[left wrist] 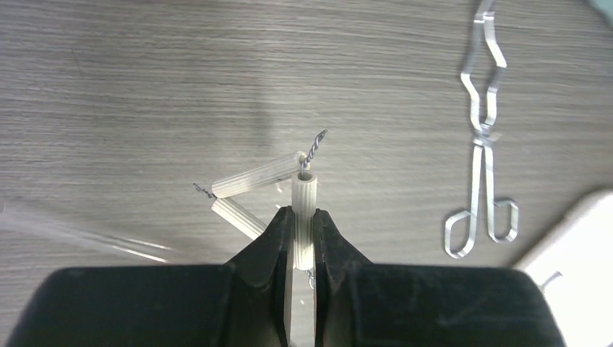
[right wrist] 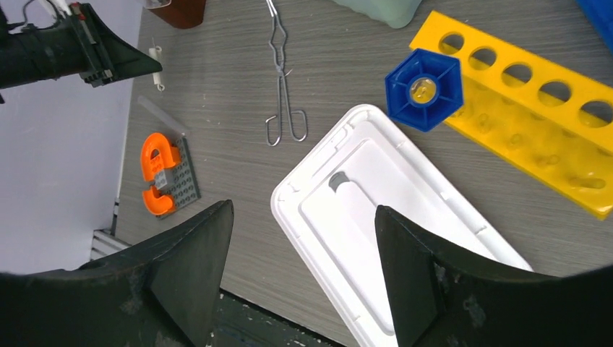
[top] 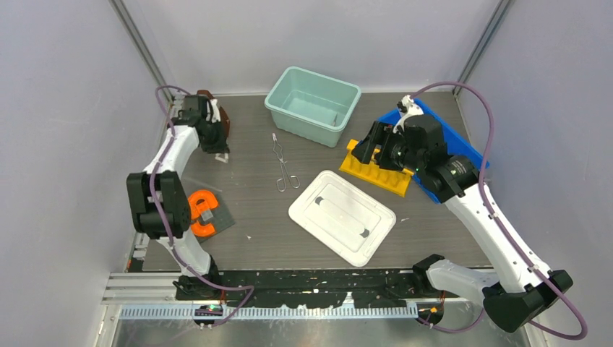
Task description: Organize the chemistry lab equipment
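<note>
Left gripper [left wrist: 303, 220] pinches one tube of the white ceramic-and-wire triangle [left wrist: 262, 176]; held off-centre, it could swivel loose. Right gripper [right wrist: 303, 231], at 3 o'clock, gapes empty.

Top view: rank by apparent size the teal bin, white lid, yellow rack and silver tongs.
1-2. white lid and teal bin: they look about alike, so not ranked apart.
3. yellow rack, partly hidden by the right arm.
4. silver tongs, smallest.
</note>
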{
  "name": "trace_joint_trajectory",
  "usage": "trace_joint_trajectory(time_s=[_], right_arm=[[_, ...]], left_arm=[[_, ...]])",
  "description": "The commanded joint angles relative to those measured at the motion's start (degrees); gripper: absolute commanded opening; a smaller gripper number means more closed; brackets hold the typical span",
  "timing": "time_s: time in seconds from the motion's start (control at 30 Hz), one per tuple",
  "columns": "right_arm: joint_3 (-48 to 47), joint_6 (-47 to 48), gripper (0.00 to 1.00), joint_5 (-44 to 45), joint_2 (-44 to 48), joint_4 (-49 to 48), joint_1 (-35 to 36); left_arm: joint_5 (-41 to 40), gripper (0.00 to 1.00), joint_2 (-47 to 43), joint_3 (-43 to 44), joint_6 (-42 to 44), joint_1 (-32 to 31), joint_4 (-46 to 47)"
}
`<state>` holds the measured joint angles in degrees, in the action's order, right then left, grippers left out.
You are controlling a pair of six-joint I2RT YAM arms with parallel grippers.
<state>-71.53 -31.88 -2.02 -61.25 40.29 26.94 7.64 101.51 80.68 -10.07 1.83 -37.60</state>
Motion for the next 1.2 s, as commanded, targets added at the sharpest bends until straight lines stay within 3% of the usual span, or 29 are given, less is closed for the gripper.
trace_joint_trajectory(time_s=[0.0, 0.33, 0.63, 0.87, 0.9, 0.93, 0.97, 1.17], right_arm=[[1.61, -4.40, 0.78, -4.37, -0.04, -5.68, 0.13], [1.18, -9.70, 0.71, -8.72, -5.71, -12.55, 1.33], [-3.19, -17.91, 0.59, -9.10, -18.77, -22.42, 9.55], [-9.97, -21.63, 0.56, -10.11, -30.08, -28.03, 15.74], [-11.07, -21.99, 0.56, -10.59, -13.41, -28.90, 16.11], [-11.52, -22.79, 0.55, -10.79, -27.95, -29.28, 16.83], [-12.27, -23.05, 0.55, -11.09, -32.39, -29.94, 17.14], [-13.56, -24.78, 0.52, -11.99, -36.76, -31.46, 18.84]], left_arm=[[7.76, 0.00, -8.62, 0.45, 0.13, -1.28, -2.69], [16.16, 0.00, -23.81, -5.62, -0.85, -9.35, -2.92], [19.23, 0.00, -32.84, -12.44, 0.89, -17.77, -0.07], [21.33, 0.00, -36.23, -15.27, 1.49, -20.47, 2.07], [21.27, 0.00, -36.42, -15.49, 1.58, -20.53, 2.09], [21.19, 0.00, -36.60, -15.81, 1.67, -20.61, 2.17], [21.30, 0.00, -36.80, -16.06, 1.71, -20.67, 2.38], [20.93, 0.00, -36.90, -16.91, 1.80, -20.90, 2.56]])
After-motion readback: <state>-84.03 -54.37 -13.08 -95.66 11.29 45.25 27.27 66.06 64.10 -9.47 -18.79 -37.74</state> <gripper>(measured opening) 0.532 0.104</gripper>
